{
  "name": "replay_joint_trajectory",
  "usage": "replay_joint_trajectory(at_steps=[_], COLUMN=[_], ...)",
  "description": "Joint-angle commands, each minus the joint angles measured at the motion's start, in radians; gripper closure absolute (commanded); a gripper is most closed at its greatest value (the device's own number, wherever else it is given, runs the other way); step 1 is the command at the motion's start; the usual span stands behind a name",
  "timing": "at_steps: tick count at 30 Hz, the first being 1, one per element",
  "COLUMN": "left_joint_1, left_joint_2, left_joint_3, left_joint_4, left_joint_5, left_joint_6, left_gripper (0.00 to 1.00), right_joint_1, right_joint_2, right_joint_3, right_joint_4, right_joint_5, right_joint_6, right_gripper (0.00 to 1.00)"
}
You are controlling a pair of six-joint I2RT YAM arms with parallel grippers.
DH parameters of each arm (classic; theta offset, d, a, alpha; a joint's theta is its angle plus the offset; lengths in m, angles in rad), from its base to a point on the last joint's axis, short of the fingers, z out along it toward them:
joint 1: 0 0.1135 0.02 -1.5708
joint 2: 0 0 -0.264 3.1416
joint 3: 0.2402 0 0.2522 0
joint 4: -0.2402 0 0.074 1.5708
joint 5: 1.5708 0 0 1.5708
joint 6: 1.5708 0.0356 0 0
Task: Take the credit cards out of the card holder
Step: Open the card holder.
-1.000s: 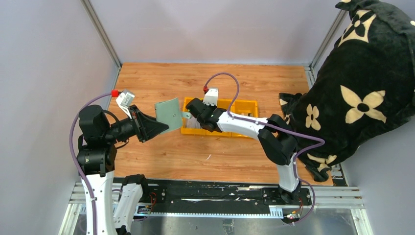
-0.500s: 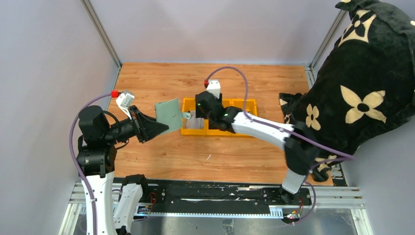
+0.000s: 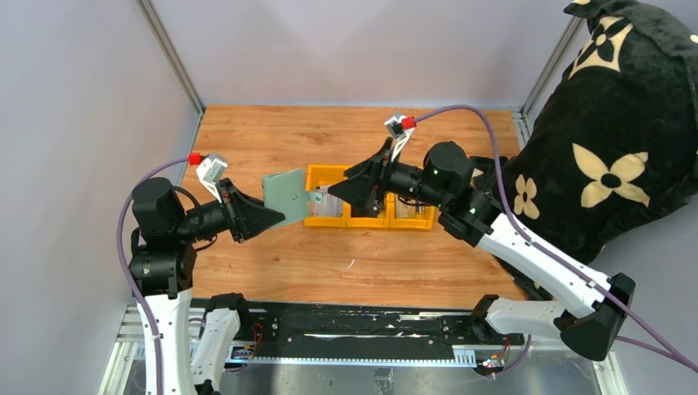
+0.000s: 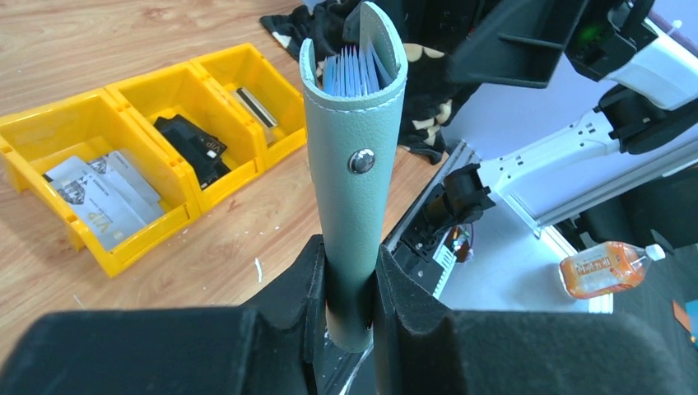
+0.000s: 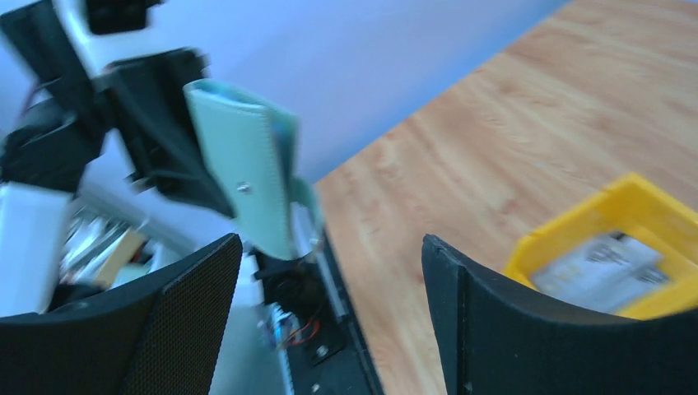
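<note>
My left gripper (image 3: 276,216) is shut on the closed end of the card holder (image 3: 284,196), a pale grey-green wallet held level above the table, left of the yellow bins (image 3: 370,220). In the left wrist view the card holder (image 4: 354,189) is between my fingers (image 4: 309,280), and blue card edges (image 4: 354,70) show in its open end. Silvery-grey credit cards (image 4: 103,193) lie in the leftmost bin. My right gripper (image 3: 333,191) hangs open and empty above the bins, pointing at the holder. In the right wrist view, the card holder (image 5: 243,177) is blurred beyond my right gripper (image 5: 332,243).
Flat black cards lie in the middle bin and a silvery object (image 4: 251,103) lies in the third. A black blanket with cream flowers (image 3: 609,140) covers the right side. Metal frame posts (image 3: 169,53) stand at the back corners. A bottle (image 4: 609,267) lies below the table.
My right gripper opened, rose from over the leftmost bin and swung round to face the card holder. The left arm and the holder have not moved.
</note>
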Motion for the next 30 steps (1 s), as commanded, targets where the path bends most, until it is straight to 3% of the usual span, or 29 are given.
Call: replay_joint_trajectory(at_steps=[1,4,13,28,30], left_joint_1=[0.001,0.0,0.0,0.0,0.0], left_joint_2=[-0.024,-0.034,-0.061,-0.065,-0.067], left_joint_3=[0.031,0.036,0.047,0.072,0.073], left_joint_4=[0.004,0.004,0.002,0.002,0.002], left_joint_5=[0.063,0.077,0.104,0.115,0.114], left_joint_6=[0.0,-0.009,-0.023,-0.04,-0.04], left_gripper=[1.0,1.0,1.0,1.0,1.0], right_joint_1=[-0.013,-0.013,-0.011,0.009,0.011], right_joint_2=[0.086,0.137,0.181,0.235,0.239], right_joint_3=[0.123,0.186,0.191,0.212,0.213], right_joint_4=[-0.019,-0.079,-0.089,-0.074,-0.068], right_joint_5=[-0.411,-0.464,-0.546,-0.515,-0.513], right_joint_6=[-0.015,-0.033,-0.034,-0.004,-0.001], right_gripper=[0.16,0.19,0.47,0.74,0.81])
